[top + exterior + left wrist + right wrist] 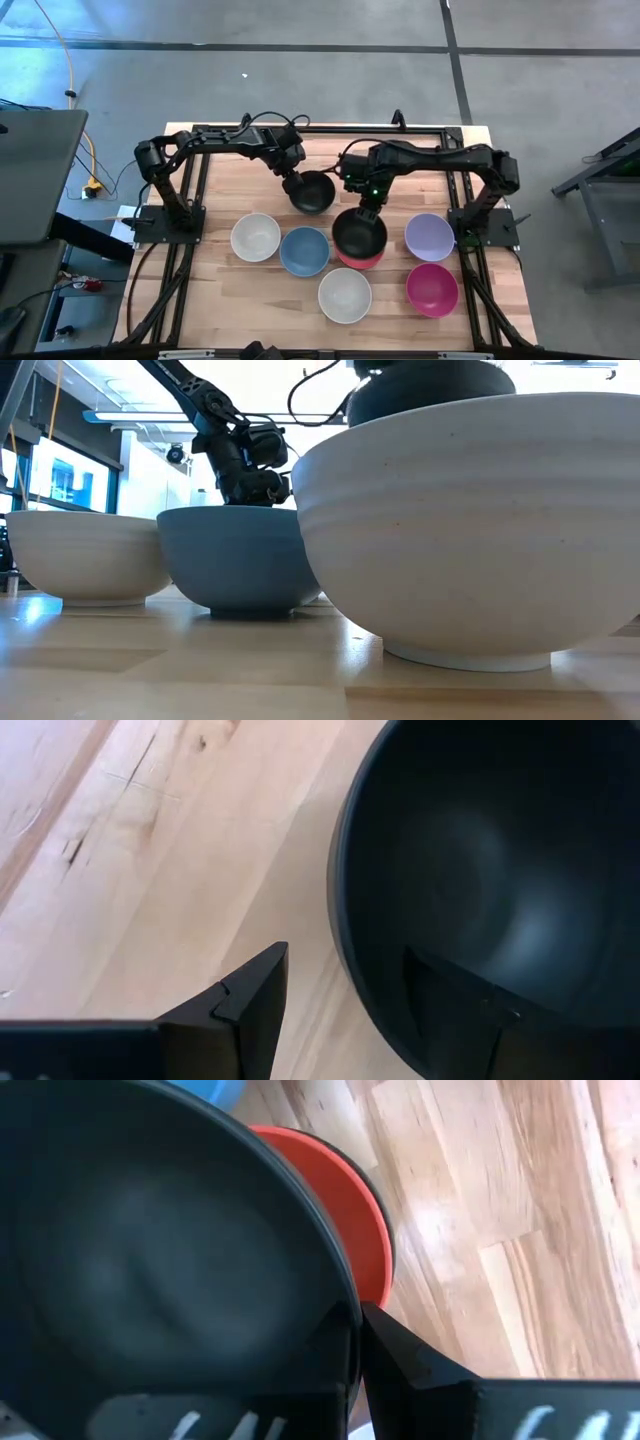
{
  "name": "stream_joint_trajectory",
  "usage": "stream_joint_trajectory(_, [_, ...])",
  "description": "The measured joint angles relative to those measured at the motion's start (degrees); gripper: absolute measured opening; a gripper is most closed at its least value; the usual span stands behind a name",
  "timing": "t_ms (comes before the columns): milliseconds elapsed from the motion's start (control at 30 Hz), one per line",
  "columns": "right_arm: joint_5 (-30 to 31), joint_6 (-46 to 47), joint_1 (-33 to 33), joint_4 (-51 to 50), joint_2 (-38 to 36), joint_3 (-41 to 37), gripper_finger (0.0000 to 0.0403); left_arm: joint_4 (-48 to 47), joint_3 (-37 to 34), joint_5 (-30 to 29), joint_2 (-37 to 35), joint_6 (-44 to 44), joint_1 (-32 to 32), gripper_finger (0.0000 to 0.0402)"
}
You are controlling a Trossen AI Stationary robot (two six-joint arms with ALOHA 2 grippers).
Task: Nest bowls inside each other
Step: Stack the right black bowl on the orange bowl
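Note:
A black bowl (pixel 312 191) sits on the far middle of the table. My left gripper (pixel 345 970) is open at its rim, one finger inside and one outside. My right gripper (pixel 355 1320) is shut on a second black bowl (pixel 359 231), which is over a red bowl (pixel 361 260). On the table rest two white bowls (pixel 255 237) (pixel 345 295), a light blue bowl (pixel 304 250), a lavender bowl (pixel 430 236) and a magenta-pink bowl (pixel 432 287). A white bowl (pixel 470 520) fills the right half of the low view. My left gripper stands astride the first black bowl's rim (pixel 340 935) from above; whether either finger touches it I cannot tell. My right gripper pinches the second black bowl's far rim (pixel 335 1285), one finger inside and one outside, from above. That bowl is over the red bowl (pixel 350 1200); whether it rests in it I cannot tell.
The bowls crowd the table's middle in two loose rows. Bare wood lies along the near edge and left side (pixel 215 290). Arm bases and a black frame (pixel 330 130) stand along the far edge and sides.

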Motion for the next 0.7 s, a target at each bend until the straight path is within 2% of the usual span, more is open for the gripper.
stream_joint_trajectory(367, [4.26,1.03,0.02,-0.04,2.66,-0.1,0.0,-0.1,0.0,0.0,-0.02,0.39,-0.02,0.0188])
stream_joint_trajectory(700, [4.38,2.24,0.7,-0.24,3.39,-0.1,0.0,-0.11,0.0,0.0,-0.04,0.41,0.0,0.0188])
